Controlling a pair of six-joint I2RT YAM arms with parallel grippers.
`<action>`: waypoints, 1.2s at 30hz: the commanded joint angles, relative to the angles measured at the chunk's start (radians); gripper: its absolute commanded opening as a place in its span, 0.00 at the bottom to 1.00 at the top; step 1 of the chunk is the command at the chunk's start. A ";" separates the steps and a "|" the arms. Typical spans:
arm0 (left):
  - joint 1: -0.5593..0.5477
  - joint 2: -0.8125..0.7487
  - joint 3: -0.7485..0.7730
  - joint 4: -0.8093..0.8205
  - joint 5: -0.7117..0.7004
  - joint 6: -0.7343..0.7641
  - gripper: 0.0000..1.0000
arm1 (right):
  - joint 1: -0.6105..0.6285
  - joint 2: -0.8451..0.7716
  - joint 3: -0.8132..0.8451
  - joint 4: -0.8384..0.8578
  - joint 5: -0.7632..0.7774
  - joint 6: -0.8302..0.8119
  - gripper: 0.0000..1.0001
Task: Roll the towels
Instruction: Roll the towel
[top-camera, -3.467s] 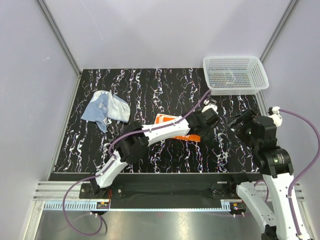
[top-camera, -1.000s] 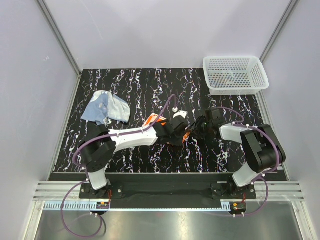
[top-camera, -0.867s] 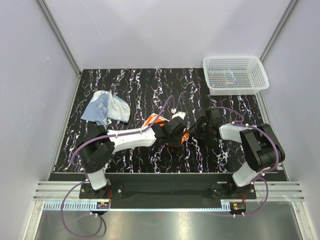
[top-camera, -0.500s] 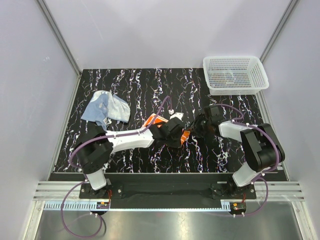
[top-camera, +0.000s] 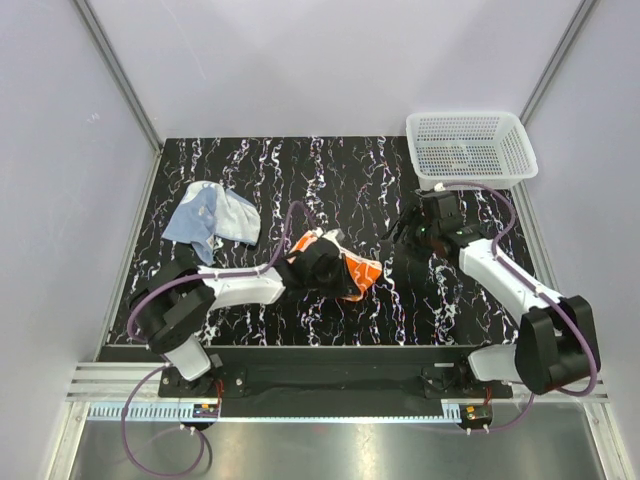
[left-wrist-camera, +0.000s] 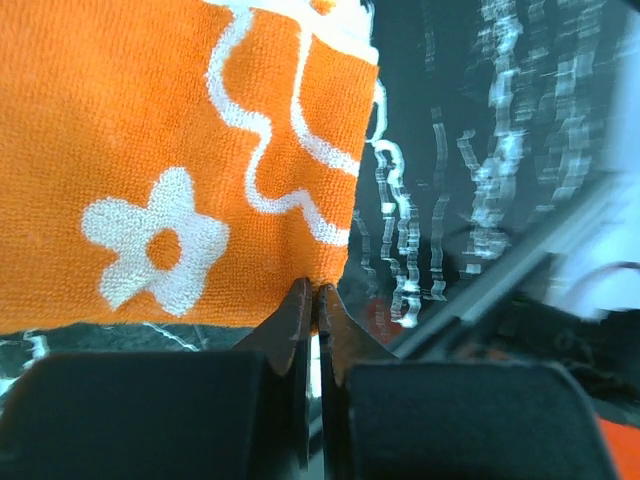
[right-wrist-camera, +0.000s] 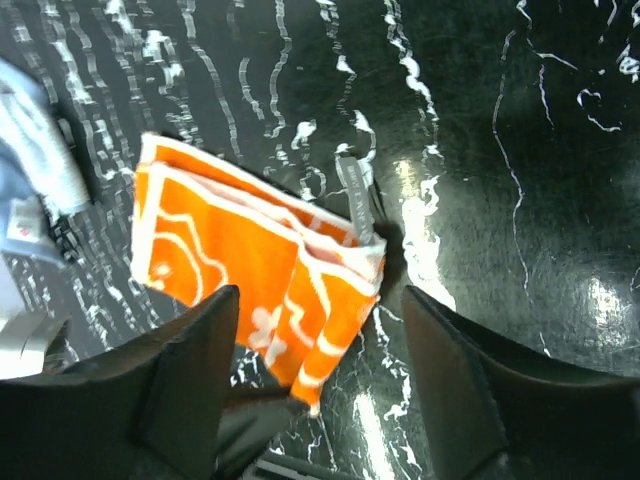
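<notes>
Left wrist view has the left hand (left-wrist-camera: 312, 300) closed to a slit, with the lower hem of the orange towel (left-wrist-camera: 150, 150) caught at its very tips, near one corner; the terry weave and white flower print fill the picture above the grip. From the top external view that towel sits near the middle of the dark marbled surface (top-camera: 300, 170), partly under the left hand. The right hand (top-camera: 420, 226) is just beside it on the basket (top-camera: 470, 117) side, holding nothing, with its fingers spread wide. Its own camera looks down between them at the towel, which lies folded in several layers with offset white-edged hems and a grey label (right-wrist-camera: 355, 200) sticking out of one edge. The blue-grey towel (top-camera: 212, 215) lies crumpled towards the far left of the surface, well apart from both hands. Both cloths should handle as light, limp and quite unbreakable. The pile ought to give the fingers good friction, but a pinch on a single layer will likely peel that layer off rather than move the stack. The safer hold is probably on a folded edge or corner, taking all the layers at once. To start a roll, one hand could turn a short end over while the other pins the far end flat. The blue-grey one would probably need spreading out first.
</notes>
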 joint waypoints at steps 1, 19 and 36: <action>0.054 -0.047 -0.139 0.351 0.137 -0.165 0.00 | 0.003 -0.071 0.003 -0.026 -0.026 -0.032 0.70; 0.129 -0.115 -0.238 0.456 0.151 -0.213 0.00 | 0.072 -0.046 -0.161 0.175 -0.233 -0.035 0.82; 0.028 -0.137 -0.105 0.157 0.012 -0.004 0.00 | 0.109 0.151 -0.132 0.337 -0.238 0.017 0.78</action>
